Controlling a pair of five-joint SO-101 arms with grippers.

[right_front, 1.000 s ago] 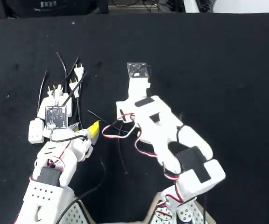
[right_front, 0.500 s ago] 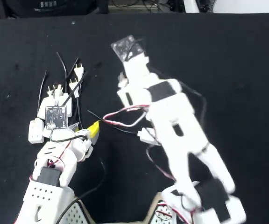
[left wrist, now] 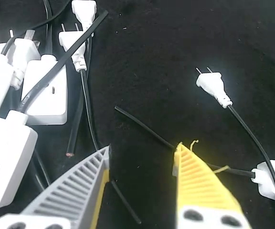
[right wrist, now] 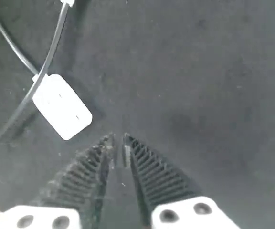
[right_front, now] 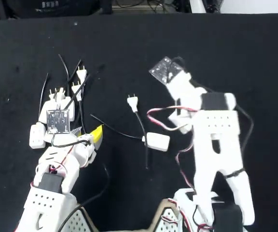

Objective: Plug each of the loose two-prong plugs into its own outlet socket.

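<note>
Black cloth (right_front: 235, 58) covered the table. One loose two-prong plug (right_front: 132, 101) lay alone mid-table, its cord passing a white outlet block (right_front: 157, 141). Several more plugs (right_front: 81, 73) lay close together farther left, by a tangle of white sockets (left wrist: 47, 100) too bunched to count. The left gripper (left wrist: 142, 149) hung spread over a black wire (left wrist: 144, 128). The right gripper (right wrist: 118, 139) was pressed together, holding nothing, near the block.

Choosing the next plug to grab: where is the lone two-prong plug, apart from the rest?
In the high view, the lone plug lies mid-table, right of the plug cluster, with a white socket block just nearer the robot.
</note>
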